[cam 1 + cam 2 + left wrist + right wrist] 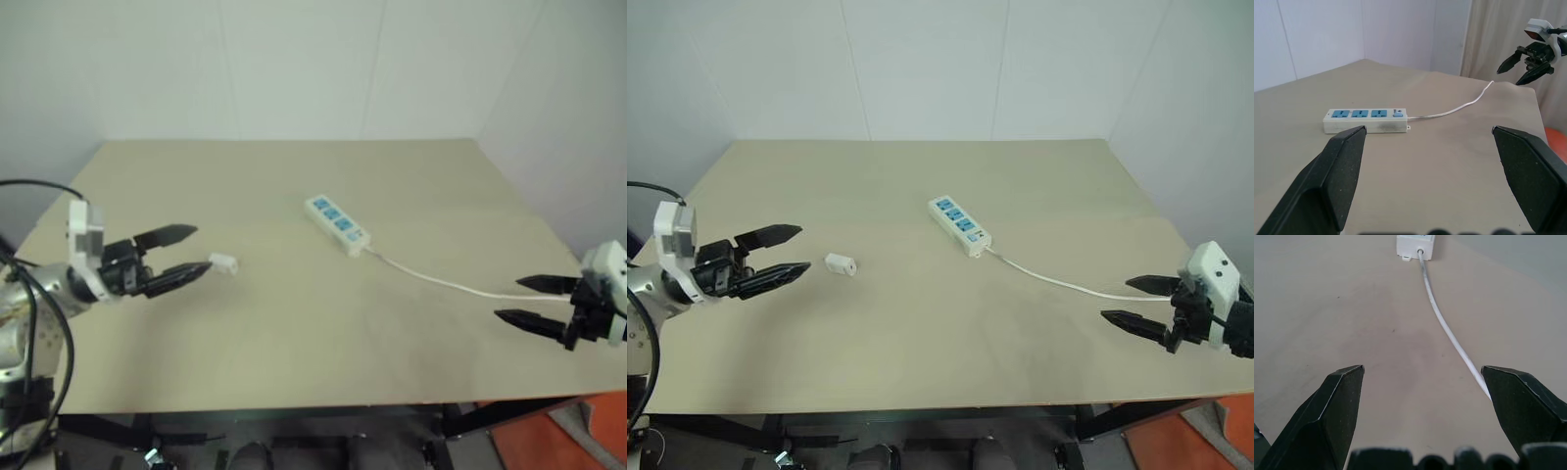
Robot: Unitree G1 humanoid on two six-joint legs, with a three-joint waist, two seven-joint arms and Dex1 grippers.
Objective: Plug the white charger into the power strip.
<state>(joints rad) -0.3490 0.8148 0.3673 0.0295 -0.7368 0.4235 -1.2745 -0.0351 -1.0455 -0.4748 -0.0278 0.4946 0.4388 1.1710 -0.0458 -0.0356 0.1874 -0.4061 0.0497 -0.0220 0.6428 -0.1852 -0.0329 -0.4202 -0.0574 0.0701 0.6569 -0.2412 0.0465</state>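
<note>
White walls close in behind and to the right of a beige table (921,352), whose top is largely bare, with wide free surface toward the near edge and along the far side. The power strip (959,226) lies slanted near the middle of the table, blue sockets facing up, and its thin white cable (1058,281) trails away from the switch end toward the right edge. The white charger (840,263) rests on the table to the left of the strip, well apart from it, with open surface between the two.

The left pincer (792,251) hovers over the left side of the table, pointing roughly level toward the charger; its two black fingers stand apart and hold nothing, their tips well above the charger's height. The right pincer (1129,301) hangs near the right edge, tilted slightly downward and pointing inward, its fingers also spread wide and empty. The cable passes close beside its upper finger; whether they touch cannot be told. In the left wrist view the strip lies side-on beyond the spread fingers.
</note>
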